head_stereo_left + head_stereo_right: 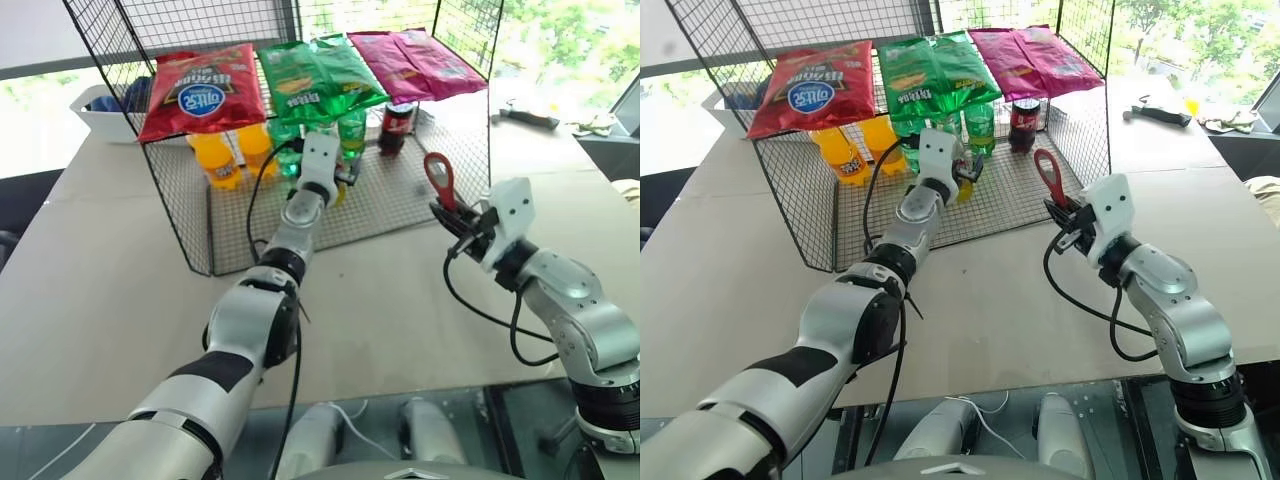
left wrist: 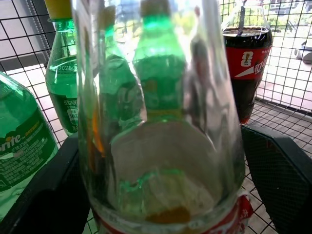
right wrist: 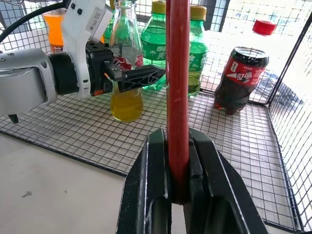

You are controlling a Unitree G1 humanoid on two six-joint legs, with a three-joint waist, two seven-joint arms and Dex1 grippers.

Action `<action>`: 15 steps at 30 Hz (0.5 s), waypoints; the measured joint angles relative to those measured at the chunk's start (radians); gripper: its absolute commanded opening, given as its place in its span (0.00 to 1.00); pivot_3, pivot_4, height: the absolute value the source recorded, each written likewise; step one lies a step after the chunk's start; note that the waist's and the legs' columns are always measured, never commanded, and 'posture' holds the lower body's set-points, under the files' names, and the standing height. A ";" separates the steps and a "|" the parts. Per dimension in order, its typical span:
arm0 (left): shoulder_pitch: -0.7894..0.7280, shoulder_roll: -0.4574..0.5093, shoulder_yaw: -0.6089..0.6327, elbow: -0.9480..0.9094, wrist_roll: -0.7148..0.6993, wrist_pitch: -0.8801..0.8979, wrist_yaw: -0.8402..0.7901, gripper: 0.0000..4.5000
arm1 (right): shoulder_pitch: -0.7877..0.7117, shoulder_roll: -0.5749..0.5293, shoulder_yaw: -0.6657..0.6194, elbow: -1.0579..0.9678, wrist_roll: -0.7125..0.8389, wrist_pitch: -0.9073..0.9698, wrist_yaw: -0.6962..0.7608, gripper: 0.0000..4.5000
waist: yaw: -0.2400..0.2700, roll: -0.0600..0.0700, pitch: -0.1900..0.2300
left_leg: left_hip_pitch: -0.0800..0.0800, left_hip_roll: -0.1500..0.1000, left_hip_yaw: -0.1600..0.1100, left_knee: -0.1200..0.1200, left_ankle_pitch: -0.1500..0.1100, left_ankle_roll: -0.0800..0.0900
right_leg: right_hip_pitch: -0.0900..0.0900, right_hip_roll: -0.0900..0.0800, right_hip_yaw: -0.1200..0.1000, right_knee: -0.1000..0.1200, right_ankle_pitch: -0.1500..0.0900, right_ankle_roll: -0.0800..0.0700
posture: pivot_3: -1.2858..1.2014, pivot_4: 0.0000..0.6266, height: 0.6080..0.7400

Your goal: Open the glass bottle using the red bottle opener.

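While the spread left gripper (image 3: 127, 73) flanks, perhaps touching, the smooth glass bottle (image 3: 125, 63), the right gripper (image 3: 178, 161) pinches the flat red bottle opener (image 1: 440, 180).

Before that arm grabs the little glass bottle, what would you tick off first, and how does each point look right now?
1. Left gripper open around the glass bottle: ok, one finger on each side of it.
2. Fingers gripping the glass: not ok, they are not yet closed on it.
3. Bottle upright on the wire shelf: ok.
4. Red bottle opener held: ok, the right gripper is shut on its handle, loop end up.
5. Opener at the bottle's cap: not ok, it is off to the side of the shelf.
6. Cap in place: cannot tell.
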 measured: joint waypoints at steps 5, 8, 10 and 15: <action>-0.001 -0.002 0.001 0.001 0.009 0.011 -0.005 0.62 | -0.007 0.035 -0.009 0.004 -0.054 -0.064 -0.028 0.00 | 0.000 0.000 0.000 | 0.000 0.000 0.000 0.000 0.000 0.000 | 0.000 0.000 0.000 0.000 0.000 0.000 | 0.52 0.24 1.00; -0.001 -0.002 0.006 -0.003 0.005 0.017 -0.018 0.62 | -0.008 0.042 -0.009 0.007 -0.071 -0.081 -0.029 0.00 | 0.000 0.000 0.000 | 0.000 0.000 0.000 0.001 0.000 0.000 | 0.000 0.000 0.000 0.001 0.000 0.000 | 0.52 0.24 1.00; 0.000 -0.001 0.014 -0.011 -0.005 0.030 -0.053 0.62 | -0.009 0.051 -0.011 0.013 -0.078 -0.092 -0.030 0.00 | 0.000 0.000 0.000 | 0.000 0.000 0.000 0.001 0.000 0.000 | 0.000 0.000 0.000 0.001 0.000 0.000 | 0.52 0.24 1.00; 0.040 -0.005 0.017 -0.103 -0.050 0.075 -0.203 0.62 | -0.012 0.058 -0.020 0.024 -0.094 -0.106 -0.038 0.00 | -0.002 0.000 0.000 | -0.001 0.000 0.000 0.001 0.000 0.000 | -0.001 0.000 0.000 0.001 0.000 0.000 | 0.52 0.24 1.00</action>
